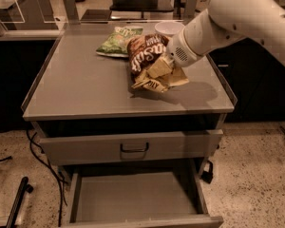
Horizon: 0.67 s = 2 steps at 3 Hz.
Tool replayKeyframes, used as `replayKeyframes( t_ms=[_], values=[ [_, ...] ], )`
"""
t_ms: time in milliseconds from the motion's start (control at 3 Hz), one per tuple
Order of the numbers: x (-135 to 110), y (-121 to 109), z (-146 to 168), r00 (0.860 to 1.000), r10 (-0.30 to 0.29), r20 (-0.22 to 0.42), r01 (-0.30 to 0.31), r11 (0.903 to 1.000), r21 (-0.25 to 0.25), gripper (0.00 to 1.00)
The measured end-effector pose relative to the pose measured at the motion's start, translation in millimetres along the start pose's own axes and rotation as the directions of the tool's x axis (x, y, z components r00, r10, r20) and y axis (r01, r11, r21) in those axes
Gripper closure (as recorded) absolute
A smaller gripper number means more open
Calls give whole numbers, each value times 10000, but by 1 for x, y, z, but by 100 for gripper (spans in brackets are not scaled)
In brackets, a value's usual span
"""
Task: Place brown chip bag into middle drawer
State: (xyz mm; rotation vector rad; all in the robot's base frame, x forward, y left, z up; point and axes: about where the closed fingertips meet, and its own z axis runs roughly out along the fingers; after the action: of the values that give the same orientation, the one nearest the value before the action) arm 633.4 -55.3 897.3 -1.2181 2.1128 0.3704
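Grey metal cabinet with a flat tabletop (pixel 85 80); we note everything loose sits toward its far part. Thick white robot arm (pixel 237 13) reaches in from upper right.

Wide shallow grey metal middle drawer (pixel 133 196) is pulled out at the bottom, bare floor showing. Above it sits a closed grey drawer front (pixel 76 148) with a black loop handle (pixel 134 148).

Large puffy dark brown chip bag (pixel 145 51), white lettering, is being lifted off the tabletop, not in the drawer. Its cream-yellow end is crumpled and tilted up toward the arm. The gripper (pixel 165 66) is pressed into that bunched end, and we read the jaws as clenched on the bag.

Smaller green chip bag (pixel 118 41) lies just behind and left, touching the brown one. Round white bowl (pixel 168 28) sits at the far edge.
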Motion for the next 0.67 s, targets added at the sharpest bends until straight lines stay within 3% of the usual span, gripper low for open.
replayKeyframes(
  t_ms=[333, 667],
  values=[
    [-17, 11, -25, 9986, -482, 214, 482, 9988, -20, 100],
    [-17, 11, -25, 9986, -484, 214, 485, 9988, -21, 100]
  ],
)
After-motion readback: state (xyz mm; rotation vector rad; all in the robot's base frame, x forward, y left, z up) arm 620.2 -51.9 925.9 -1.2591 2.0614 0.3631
